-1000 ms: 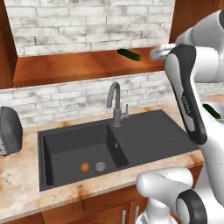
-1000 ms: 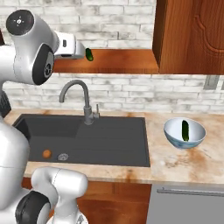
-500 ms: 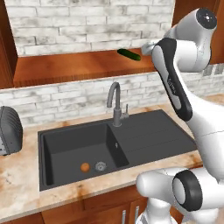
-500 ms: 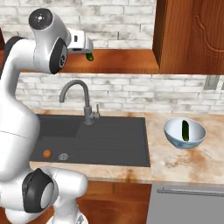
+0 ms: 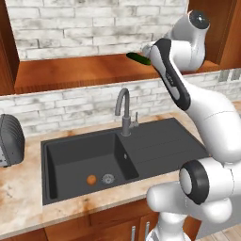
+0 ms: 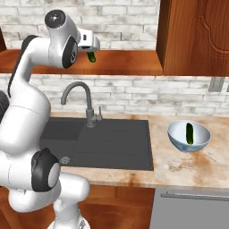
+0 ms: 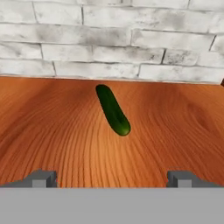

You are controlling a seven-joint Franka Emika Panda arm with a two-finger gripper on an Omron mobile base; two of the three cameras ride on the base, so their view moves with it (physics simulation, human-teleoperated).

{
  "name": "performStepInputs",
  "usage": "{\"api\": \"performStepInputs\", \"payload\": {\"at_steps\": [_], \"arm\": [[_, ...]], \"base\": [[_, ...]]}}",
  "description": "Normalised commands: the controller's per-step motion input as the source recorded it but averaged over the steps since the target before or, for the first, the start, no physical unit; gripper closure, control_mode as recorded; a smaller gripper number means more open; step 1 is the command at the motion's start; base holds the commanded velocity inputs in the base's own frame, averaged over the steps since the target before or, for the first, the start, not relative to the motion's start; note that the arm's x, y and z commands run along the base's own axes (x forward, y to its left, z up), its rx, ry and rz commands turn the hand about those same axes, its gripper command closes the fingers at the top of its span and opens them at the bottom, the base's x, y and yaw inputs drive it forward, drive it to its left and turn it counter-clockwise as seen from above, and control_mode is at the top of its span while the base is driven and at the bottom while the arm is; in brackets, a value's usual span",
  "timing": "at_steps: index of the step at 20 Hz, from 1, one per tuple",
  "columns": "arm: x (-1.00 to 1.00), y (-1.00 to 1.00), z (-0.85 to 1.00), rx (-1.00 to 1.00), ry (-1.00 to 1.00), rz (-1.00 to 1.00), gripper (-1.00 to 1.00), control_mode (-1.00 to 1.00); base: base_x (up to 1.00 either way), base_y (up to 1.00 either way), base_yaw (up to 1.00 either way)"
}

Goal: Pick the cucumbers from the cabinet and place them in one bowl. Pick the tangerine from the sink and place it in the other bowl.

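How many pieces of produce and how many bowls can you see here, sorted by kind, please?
Cucumbers: 2, one on the cabinet shelf, one in the pale blue bowl
Tangerine: 1, in the sink
Bowls: 1
Total: 4

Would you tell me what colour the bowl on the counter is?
Pale blue with a whitish inside; the bowl shows best in the right base view.
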Motion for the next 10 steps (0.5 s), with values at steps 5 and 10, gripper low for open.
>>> {"api": "performStepInputs", "payload": {"at_steps": [5,10], "arm": [[0.66,0.17,-0.14,-0.02,0.0,0.0,-1.0,-1.0],[0.54,0.02,-0.11,0.0,0.0,0.0,-1.0,-1.0]], "base": [[0.0,0.0,0.0],[0.0,0.0,0.0]]}}
